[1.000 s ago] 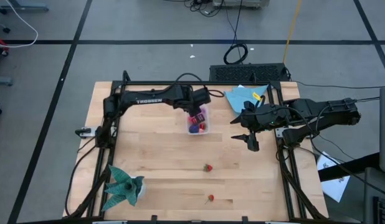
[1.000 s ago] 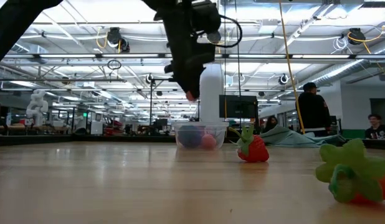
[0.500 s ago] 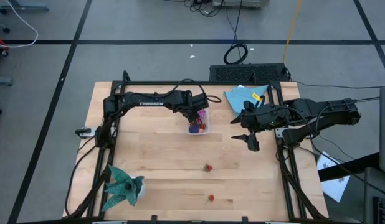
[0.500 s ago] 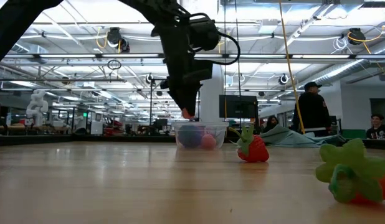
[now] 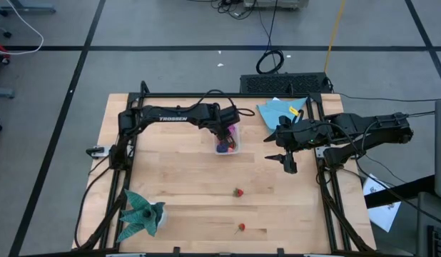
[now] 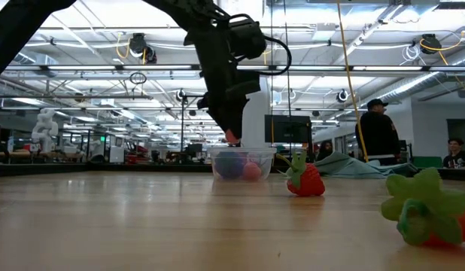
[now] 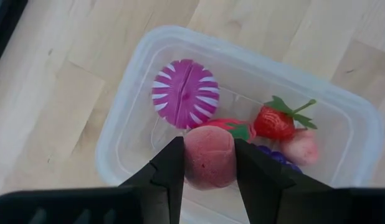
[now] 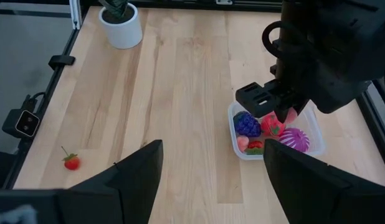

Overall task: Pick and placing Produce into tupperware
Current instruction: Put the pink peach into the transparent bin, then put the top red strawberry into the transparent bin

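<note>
The clear tupperware stands on the table's far middle, holding a purple striped ball, a strawberry, a pale pink fruit and dark grapes. My left gripper hangs right over it, shut on a pink fruit. In the low view the gripper is just above the tub's rim. Two loose strawberries lie on the wood nearer the front. My right gripper waits open at the right, raised above the table. My left gripper pinches the rounded pink fruit by its two opposite sides between the two fingers. The fingers come from above, slanting steeply down. The fruit is lifted clear, just above the tub's open top and the fruits inside it.
A teal-green plant in a white pot stands at the near left corner. A light blue cloth lies at the far right, by the right arm. Bare wood stretches between the tub and the loose strawberries. People stand in the room beyond the table.
My left gripper has sunk toward the tupperware with the pink fruit still between its fingers, then stopped just above the rim. The right arm has kept still.
</note>
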### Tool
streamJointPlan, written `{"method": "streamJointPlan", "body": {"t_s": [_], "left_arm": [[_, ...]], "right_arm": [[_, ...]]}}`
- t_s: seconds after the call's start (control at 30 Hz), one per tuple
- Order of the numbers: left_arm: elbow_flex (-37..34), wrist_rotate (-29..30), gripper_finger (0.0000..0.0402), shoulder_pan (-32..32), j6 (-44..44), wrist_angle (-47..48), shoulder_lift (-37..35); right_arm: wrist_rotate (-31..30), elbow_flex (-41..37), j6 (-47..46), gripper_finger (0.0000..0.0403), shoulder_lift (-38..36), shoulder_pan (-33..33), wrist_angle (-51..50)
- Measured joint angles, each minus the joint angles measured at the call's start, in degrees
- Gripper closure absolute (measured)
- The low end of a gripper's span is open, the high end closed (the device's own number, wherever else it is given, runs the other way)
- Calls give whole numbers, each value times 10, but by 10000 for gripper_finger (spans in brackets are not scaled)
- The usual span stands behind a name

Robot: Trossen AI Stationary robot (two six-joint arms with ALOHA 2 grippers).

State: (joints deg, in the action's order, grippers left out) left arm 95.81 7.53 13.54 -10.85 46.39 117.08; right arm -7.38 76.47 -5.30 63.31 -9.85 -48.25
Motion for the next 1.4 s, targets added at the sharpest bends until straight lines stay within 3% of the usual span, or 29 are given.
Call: {"method": "streamJointPlan", "body": {"t_s": [0.63,1.03,1.4], "left_arm": [[-37,19,277,-1,-24,-33,0],[-37,26,168,-1,-27,-35,0],[-37,31,147,-1,-29,-40,-28]], "right_arm": [[2,0,-11,133,0,0,0],[2,0,-11,133,0,0,0],[2,0,-11,133,0,0,0]]}}
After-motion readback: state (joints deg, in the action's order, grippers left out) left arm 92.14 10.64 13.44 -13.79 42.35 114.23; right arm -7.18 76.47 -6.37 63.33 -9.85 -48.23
